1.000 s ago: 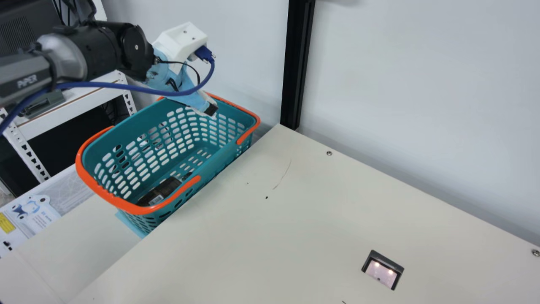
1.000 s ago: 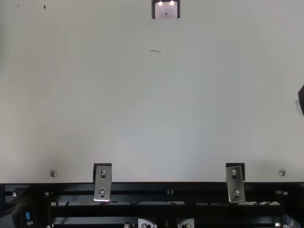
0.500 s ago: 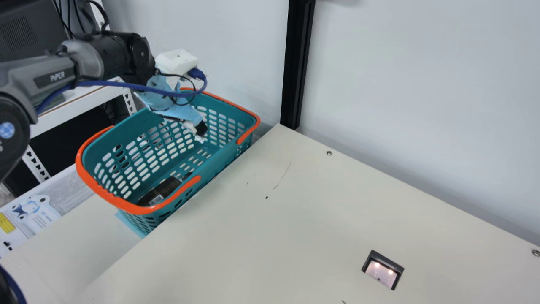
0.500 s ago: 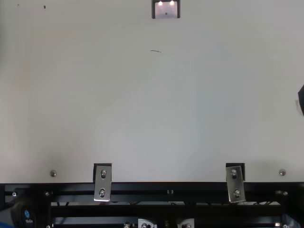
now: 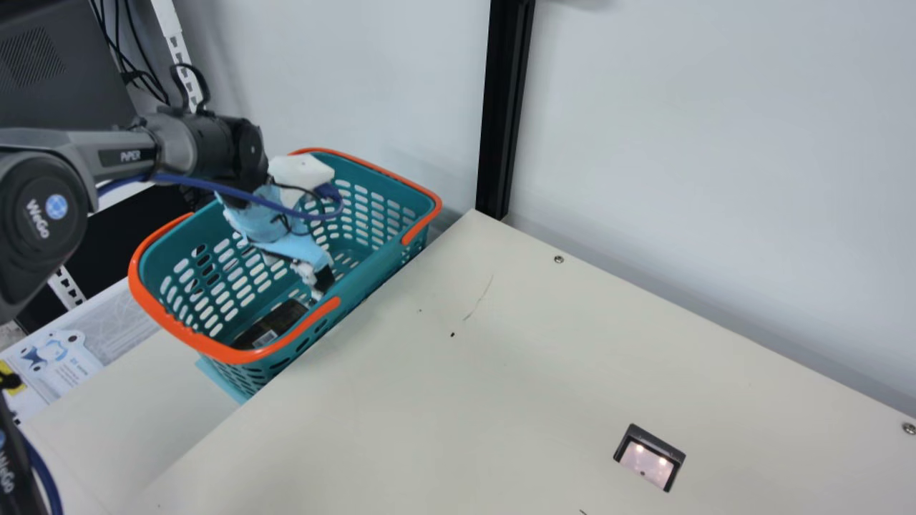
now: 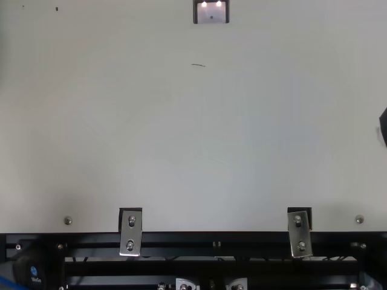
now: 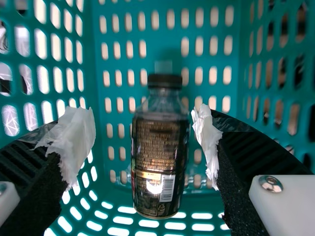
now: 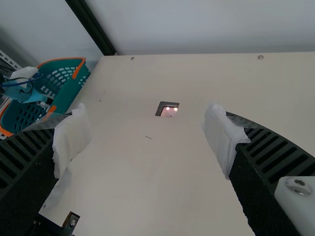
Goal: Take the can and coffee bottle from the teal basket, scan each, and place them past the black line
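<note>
In the main view my left gripper reaches down inside the teal basket, close above the dark coffee bottle on its floor. The left wrist view has the coffee bottle upright in the picture, black cap and barcode label visible, between the wide-apart tissue-wrapped tips of my left gripper; neither finger touches it. My right gripper stands open over the table with nothing between its fingers. I cannot make out a can.
A scanner with two lights is set into the cream table. The basket's orange rim and handles border the table's left edge. A black post rises by the wall, and a white shelf frame stands behind my left arm.
My left gripper has moved down into the basket, toward the coffee bottle, from near the far rim. The basket and bottle have stayed in place.
</note>
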Motion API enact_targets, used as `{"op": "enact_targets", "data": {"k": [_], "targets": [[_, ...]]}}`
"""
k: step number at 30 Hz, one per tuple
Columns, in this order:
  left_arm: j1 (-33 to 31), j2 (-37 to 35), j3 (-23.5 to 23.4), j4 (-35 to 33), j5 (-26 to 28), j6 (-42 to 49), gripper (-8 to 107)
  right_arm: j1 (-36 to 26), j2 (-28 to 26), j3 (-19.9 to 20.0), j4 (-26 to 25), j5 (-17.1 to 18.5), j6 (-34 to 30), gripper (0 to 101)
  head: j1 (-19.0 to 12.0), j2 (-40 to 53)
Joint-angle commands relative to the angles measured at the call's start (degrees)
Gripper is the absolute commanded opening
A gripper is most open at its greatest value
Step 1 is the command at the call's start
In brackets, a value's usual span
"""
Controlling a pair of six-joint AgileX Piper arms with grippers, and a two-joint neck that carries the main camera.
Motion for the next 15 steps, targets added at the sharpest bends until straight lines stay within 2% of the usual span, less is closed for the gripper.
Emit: {"op": "enact_targets", "data": {"k": [1,15], "targets": [[0.2,1.0,0.8,0.0,-0.4,0.9,90,0.0,0.0,0.0,0.0,0.0,0.0,101,-1.9,0.9],[1.4,6.0,1.8,0.3,-1.8,4.3,90,0.0,0.0,0.0,0.0,0.0,0.0,101,-1.9,0.9]]}}
